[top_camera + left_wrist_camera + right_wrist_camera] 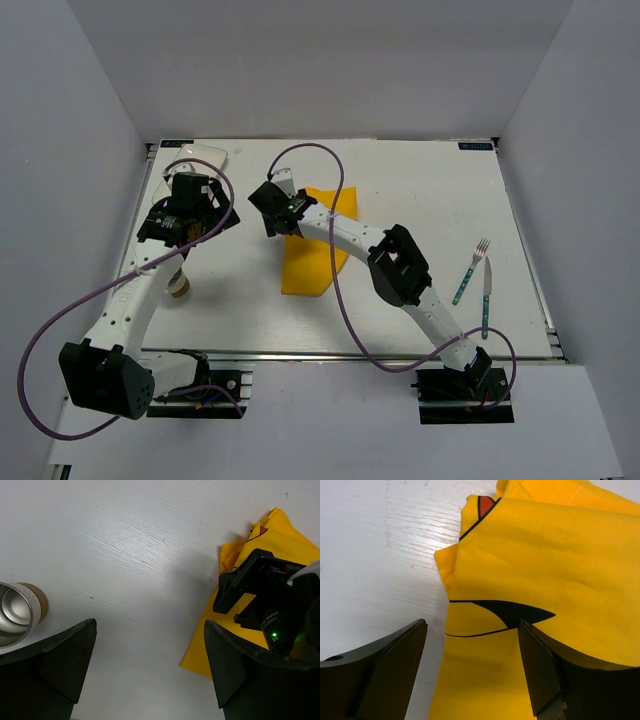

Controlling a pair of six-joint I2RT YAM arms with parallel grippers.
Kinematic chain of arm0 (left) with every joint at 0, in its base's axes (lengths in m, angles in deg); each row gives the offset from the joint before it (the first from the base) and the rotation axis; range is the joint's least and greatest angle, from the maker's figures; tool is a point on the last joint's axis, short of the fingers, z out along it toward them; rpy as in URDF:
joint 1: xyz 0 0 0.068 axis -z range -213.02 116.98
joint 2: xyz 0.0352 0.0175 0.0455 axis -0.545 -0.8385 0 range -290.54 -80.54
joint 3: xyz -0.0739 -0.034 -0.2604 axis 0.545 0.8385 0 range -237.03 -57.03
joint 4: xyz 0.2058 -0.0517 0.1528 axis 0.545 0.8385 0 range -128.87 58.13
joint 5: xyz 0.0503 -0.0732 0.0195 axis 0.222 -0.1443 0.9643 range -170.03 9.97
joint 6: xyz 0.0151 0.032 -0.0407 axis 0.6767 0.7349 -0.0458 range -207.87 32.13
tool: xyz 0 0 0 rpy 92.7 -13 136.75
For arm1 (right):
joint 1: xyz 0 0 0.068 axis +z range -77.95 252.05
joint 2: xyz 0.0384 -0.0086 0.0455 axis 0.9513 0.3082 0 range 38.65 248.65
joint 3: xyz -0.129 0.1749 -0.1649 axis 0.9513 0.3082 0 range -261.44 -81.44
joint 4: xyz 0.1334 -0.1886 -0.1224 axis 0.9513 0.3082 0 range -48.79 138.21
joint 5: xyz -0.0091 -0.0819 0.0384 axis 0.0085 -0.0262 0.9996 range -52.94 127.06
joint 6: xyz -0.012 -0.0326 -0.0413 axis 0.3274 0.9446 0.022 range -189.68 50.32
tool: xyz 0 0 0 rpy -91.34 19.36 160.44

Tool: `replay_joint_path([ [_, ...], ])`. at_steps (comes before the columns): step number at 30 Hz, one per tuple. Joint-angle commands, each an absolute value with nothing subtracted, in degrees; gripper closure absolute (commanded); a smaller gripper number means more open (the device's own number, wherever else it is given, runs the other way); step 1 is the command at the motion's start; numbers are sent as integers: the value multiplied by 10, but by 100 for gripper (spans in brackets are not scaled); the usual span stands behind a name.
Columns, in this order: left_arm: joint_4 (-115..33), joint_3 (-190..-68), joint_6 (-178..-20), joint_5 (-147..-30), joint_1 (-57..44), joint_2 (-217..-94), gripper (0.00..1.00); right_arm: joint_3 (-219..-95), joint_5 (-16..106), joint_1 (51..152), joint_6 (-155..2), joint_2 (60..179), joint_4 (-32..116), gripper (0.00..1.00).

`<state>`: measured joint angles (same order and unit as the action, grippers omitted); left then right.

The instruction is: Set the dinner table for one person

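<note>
Arm bases sit nearest, at the front rail; both end effectors are spread wide and hold nothing.
Left end effector (150, 630) hangs over bare table (430, 190), nothing between its fingers. Right end effector (472, 625) straddles the edge of the yellow cloth (308, 268), jaws not closed on it. The right arm crosses the cloth's middle; only scraps of black and red print show in the wrist view. Metal cup (15, 612) is cut off by the frame and mostly under the left arm from above, so I can't tell whether it is upright. White item (205, 155) at the far left corner is half hidden and unclear. Fork (474, 268) and knife (486, 300), teal handles, lie side by side near the right edge. The table is flat, white and rectangular, with grey-white panels on three sides, and fills the workspace.
</note>
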<state>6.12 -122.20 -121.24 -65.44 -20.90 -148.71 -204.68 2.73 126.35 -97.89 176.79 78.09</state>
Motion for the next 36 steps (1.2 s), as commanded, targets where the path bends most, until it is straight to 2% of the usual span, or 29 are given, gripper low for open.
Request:
replay_joint_path([
  [1, 47, -1218, -1198, -671, -210, -1480, 2, -2077, 0, 1271, -991, 1795, 772, 21],
  [4, 40, -1213, -1193, -676, -210, -1480, 2, -2091, -30, 1272, -998, 1809, 781, 29],
  [5, 40, -1211, -1193, -678, -210, -1480, 2, -2089, -43, 1272, -1002, 1810, 784, 39],
  [8, 38, -1209, -1188, -680, -210, -1480, 2, -2064, -73, 1274, -1011, 1798, 777, 51],
  [11, 38, -1208, -1186, -682, -210, -1480, 2, -2054, -85, 1275, -1020, 1787, 778, 74],
  [12, 36, -1208, -1186, -683, -210, -1480, 2, -2052, -86, 1276, -1020, 1785, 777, 86],
  [13, 36, -1208, -1186, -683, -210, -1479, 2, -2048, -91, 1275, -1020, 1774, 775, 94],
  [14, 36, -1208, -1186, -683, -210, -1478, 2, -2044, -93, 1279, -1018, 1769, 769, 97],
  [17, 36, -1210, -1186, -683, -210, -1478, 2, -2026, -76, 1284, -1005, 1737, 740, 100],
  [20, 36, -1218, -1188, -684, -210, -1480, 2, -1986, -6, 1274, -998, 1689, 684, 100],
  [24, 35, -1249, -1200, -705, -210, -1494, 2, -1835, 150, 1245, -1006, 1547, 539, 100],
  [28, 30, -1279, -1210, -726, -210, -1508, 2, -1736, 154, 1173, -1036, 1447, 529, 100],
  [36, -45, -1251, -1243, -826, -205, -1522, 2, -1411, 146, 1035, -1049, 1187, 550, 100],
])
